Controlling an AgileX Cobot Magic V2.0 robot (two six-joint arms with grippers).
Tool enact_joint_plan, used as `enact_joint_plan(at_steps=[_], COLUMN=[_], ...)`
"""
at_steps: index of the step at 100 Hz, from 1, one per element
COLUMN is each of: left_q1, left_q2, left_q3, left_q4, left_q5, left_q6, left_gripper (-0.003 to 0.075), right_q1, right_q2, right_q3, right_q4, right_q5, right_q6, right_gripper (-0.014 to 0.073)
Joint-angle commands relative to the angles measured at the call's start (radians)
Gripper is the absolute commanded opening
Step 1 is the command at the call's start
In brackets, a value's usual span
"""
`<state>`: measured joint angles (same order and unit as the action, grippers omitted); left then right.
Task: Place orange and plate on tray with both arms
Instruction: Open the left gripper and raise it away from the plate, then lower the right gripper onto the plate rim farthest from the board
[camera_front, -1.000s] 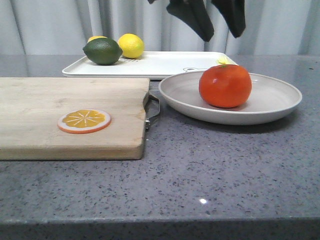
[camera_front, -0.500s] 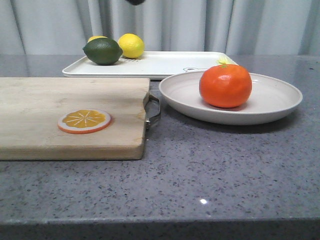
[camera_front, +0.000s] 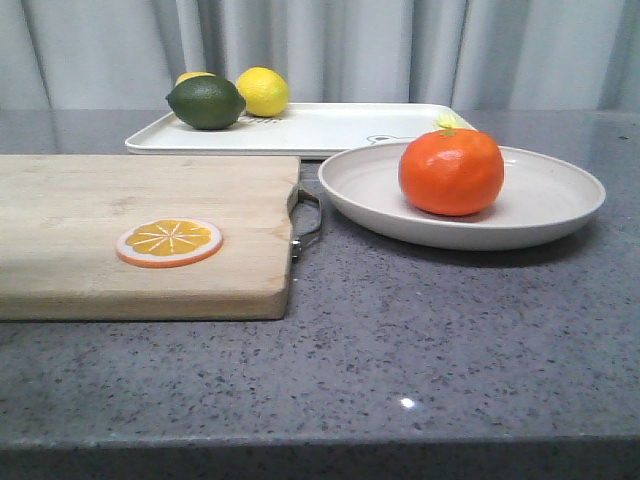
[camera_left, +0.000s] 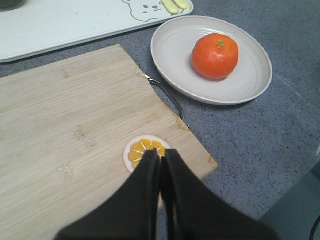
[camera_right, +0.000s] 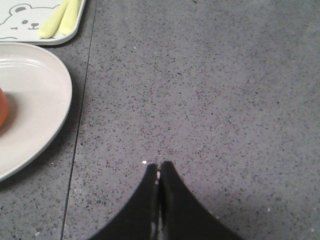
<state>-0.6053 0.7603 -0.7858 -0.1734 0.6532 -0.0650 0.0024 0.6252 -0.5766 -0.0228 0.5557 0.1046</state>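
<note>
the glossy deep-orange whole orange (camera_front: 451, 171) sits inside the wide, shallow off-white round plate (camera_front: 540, 222), and the plate rests on the grey speckled table (camera_front: 420, 350), not yet on the flat rectangular white tray (camera_front: 330, 128) that lies just behind it, toward 11 o'clock in the front view. both black pincers are pressed together and hold nothing. from the left gripper (camera_left: 161, 161), which hovers above the wooden cutting board (camera_left: 60, 130) near the flat orange slice disc (camera_left: 145, 151), the plate lies toward 1 o'clock, well apart. from the right gripper (camera_right: 158, 174), which hangs over bare table, the plate rim lies toward 10 o'clock and nearer. the right arm thus seems better placed for the plate; a round plate offers no long axis, so any rim point serves.
</note>
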Motion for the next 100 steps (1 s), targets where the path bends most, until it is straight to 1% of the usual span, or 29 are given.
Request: enact_joint_plan(at_steps=[1,11,19,26,33,45,46,47,54,59,64,100], left_q1=[0.002,0.002,0.002,0.002,0.002,0.002,0.002,0.002,0.002,0.002,0.002,0.002], left_q2=[-0.098,-0.186,-0.239,-0.277,-0.303,-0.313,-0.313,-0.313,-0.313,-0.313,-0.313,-0.313], left_q3=[0.026,0.081,0.117,0.144,0.167,0.183,0.183,0.185,0.185,0.185,0.185,0.185], left_q4=[-0.012,-0.012,-0.012,-0.009,-0.008,-0.008,-0.008,-0.008,-0.008,-0.008,-0.008,-0.008], left_q5=[-0.08,-0.08,-0.08,-0.082,-0.082,-0.076,-0.076,-0.076,-0.076,-0.076,-0.076,-0.076], left_q6=[-0.014,-0.016,-0.016,-0.016,-0.016,-0.016,-0.016,-0.016,-0.016,-0.016,-0.016,-0.016], left_gripper=[-0.002,-0.002,-0.002,-0.002,-0.002,-0.002,-0.002,-0.002,-0.002,-0.002,-0.002,-0.002], right_q1=[0.001,0.007,0.03,0.059,0.087,0.121,0.123,0.124,0.126,0.126,0.126,0.127], right_q2=[0.032,0.073,0.112,0.143,0.183,0.258,0.258,0.272,0.32,0.357,0.395,0.697], right_q3=[-0.06,-0.094,-0.121,-0.147,-0.175,-0.229,-0.232,-0.24,-0.279,-0.31,-0.342,-0.586], right_q4=[0.001,0.016,0.023,0.033,0.045,0.046,0.046,0.047,0.052,0.062,0.074,0.167], right_q5=[-0.027,-0.002,0.025,0.051,0.074,0.09,0.091,0.093,0.111,0.125,0.141,0.296], right_q6=[-0.013,-0.021,-0.028,-0.045,-0.055,-0.055,-0.055,-0.055,-0.055,-0.055,-0.055,-0.055], right_gripper=[-0.0066,-0.0064,-0.0063,-0.0033,0.0047,0.0248,0.0248,0.0279,0.036,0.0395,0.0409,0.0403])
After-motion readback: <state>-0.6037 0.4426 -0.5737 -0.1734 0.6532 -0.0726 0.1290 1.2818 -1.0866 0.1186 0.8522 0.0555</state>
